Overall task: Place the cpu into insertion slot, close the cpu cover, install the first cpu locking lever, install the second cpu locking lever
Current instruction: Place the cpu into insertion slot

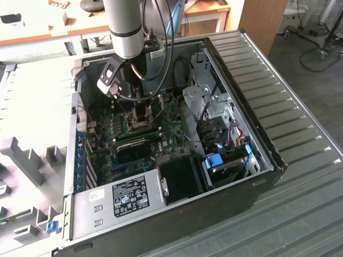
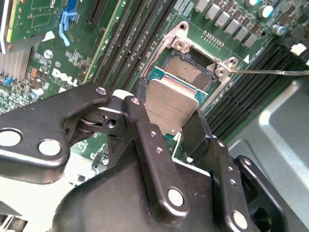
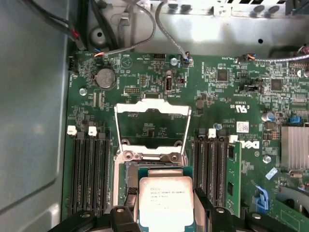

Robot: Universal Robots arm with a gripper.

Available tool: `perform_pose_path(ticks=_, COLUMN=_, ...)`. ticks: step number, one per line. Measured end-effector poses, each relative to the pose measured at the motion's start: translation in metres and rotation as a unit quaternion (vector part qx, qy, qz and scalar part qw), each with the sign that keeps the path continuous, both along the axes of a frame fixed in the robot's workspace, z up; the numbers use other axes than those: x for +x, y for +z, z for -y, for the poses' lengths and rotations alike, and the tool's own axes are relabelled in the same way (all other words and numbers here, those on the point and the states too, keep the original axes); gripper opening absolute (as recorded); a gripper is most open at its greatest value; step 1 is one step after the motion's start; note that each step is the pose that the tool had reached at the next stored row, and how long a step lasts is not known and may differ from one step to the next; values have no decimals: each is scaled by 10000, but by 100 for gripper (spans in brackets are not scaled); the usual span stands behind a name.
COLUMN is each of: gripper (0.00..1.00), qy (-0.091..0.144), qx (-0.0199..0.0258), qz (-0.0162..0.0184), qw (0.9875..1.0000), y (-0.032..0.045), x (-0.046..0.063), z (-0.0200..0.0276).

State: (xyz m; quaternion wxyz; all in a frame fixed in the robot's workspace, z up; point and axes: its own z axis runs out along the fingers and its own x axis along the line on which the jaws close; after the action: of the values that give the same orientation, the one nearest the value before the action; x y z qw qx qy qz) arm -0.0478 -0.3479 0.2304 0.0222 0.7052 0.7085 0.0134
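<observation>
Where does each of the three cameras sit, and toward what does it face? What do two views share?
Exterior view: off the arm, above the computer case, looking down into it; the arm shows.
First wrist view: on the arm, facing the motherboard; the gripper holds the cpu, the cpu cover stands open.
Second wrist view: on the arm, looking past the gripper's black links at the insertion slot.
Both wrist views share the gripper, the cpu and the insertion slot.
</observation>
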Motion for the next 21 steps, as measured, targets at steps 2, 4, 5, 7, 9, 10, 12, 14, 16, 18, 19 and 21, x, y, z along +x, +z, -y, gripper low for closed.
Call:
perform_pose_path(ticks=2, gripper=54, qy=-164, qx=-1, qz=0, qw=9999, y=-4, x=-1, z=0)
perform_pose_path(ticks=4, gripper=54, qy=-201, qx=-1, qz=0, qw=9998, y=-3, x=-1, z=1)
perform_pose_path(ticks=5, gripper=54, qy=-201, qx=-1, qz=0, qw=9998, y=-4, x=-1, z=0)
perform_pose_path(ticks=7, gripper=54, qy=-202, qx=1, qz=1, qw=9998, y=-5, x=-1, z=-5)
perform_pose_path(ticks=9, gripper=54, qy=-202, qx=0, qz=0, qw=9998, y=-5, x=-1, z=-15)
perform_pose_path(ticks=10, gripper=54, qy=-201, qx=1, qz=0, qw=9998, y=-6, x=-2, z=-18)
perform_pose_path(ticks=12, gripper=54, qy=-201, qx=1, qz=0, qw=9998, y=-14, x=-7, z=-24)
perform_pose_path(ticks=14, gripper=54, qy=-201, qx=0, qz=0, qw=9998, y=-25, x=-9, z=-34)
perform_pose_path(ticks=16, gripper=54, qy=-201, qx=1, qz=0, qw=9998, y=-37, x=-10, z=-46)
perform_pose_path(ticks=18, gripper=54, qy=-201, qx=1, qz=0, qw=9998, y=-50, x=-11, z=-56)
perform_pose_path(ticks=19, gripper=54, qy=-201, qx=1, qz=0, qw=9998, y=-57, x=-11, z=-60)
perform_pose_path(ticks=21, gripper=54, qy=-201, qx=2, qz=0, qw=9998, y=-72, x=-13, z=-72)
